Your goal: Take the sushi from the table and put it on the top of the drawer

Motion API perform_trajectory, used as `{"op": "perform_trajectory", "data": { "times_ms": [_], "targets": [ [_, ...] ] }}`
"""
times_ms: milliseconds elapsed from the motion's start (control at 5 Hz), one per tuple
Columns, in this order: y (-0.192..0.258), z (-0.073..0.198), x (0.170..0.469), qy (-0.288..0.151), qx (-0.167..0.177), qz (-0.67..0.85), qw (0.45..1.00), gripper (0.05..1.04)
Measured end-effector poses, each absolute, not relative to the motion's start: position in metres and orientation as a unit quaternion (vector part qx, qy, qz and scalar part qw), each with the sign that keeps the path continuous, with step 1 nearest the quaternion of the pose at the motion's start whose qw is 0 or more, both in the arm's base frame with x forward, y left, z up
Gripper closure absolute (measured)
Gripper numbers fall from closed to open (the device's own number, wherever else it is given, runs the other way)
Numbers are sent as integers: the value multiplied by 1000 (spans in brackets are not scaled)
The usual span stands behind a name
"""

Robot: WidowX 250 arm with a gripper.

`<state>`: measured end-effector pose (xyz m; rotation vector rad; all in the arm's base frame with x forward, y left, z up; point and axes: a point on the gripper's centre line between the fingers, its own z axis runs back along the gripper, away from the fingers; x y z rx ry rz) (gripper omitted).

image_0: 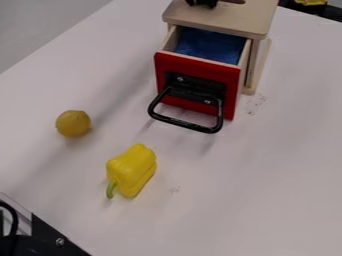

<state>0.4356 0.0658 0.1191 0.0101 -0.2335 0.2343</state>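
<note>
A black bracket (60, 242) fills the near left corner, a screw through its face, so it is probably part of the rig and there to hold something steady. Beyond it a pepper (132, 170) lies on its side on the table (267, 175), its green stem pointing towards the near left; a lemon (73, 123) sits farther off to the left. Neither has a part in this job, and both lie aside from the drawer (200, 65). That is pulled out of its case, its black handle (184, 124) jutting towards the camera for easy pulling and its blue lining (210, 45) exposed, though the sushi is meant for the flat wooden top (227, 17), not the inside. At the far edge of the view a dark shape (202, 2) is at that top, with a brown shape (233, 1) just beside it. One of these may be the sushi, but I cannot tell for certain, nor whether anything grips it. The state of the gripper, open or closed, I cannot tell either. If the sushi is there, it would want setting down flat, well in from the rim, so it won't roll off.
</note>
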Motion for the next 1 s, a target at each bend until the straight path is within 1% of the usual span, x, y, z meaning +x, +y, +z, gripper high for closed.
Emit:
{"op": "perform_trajectory", "data": {
  "times_ms": [200,400,600,800,1000],
  "targets": [
    [63,119,429,-112,4,117,987,535],
    [57,120,428,-102,-1,114,988,228],
    [48,129,426,-99,-16,114,988,79],
    [42,167,414,-138,-21,107,984,84],
    [37,179,392,-134,-23,98,986,84]
  ]
}}
